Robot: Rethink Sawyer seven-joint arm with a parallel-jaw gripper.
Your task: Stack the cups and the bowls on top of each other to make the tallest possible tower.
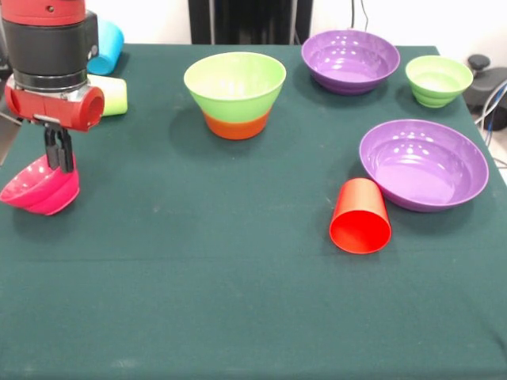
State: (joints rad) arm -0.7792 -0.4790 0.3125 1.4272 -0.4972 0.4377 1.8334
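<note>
My tool (60, 162) is pinched on the rim of the pink bowl (40, 188), which hangs tilted at the counter's (198, 301) edge. Just behind it lie a lime green cup (113, 96) and a sky blue cup (107, 46), both on their sides. Well to its side stands the tower (235, 93), two bowls so far: lime green nested in orange. Farther off lie a red cup (360, 216), two purple bowls (424, 162) and one small green bowl (438, 79). I count six bowls and three cups; most stacking remains.

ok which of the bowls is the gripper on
The pink bowl at the table's left edge: the gripper is shut on its rim. The purple and green bowls sit free.
</note>
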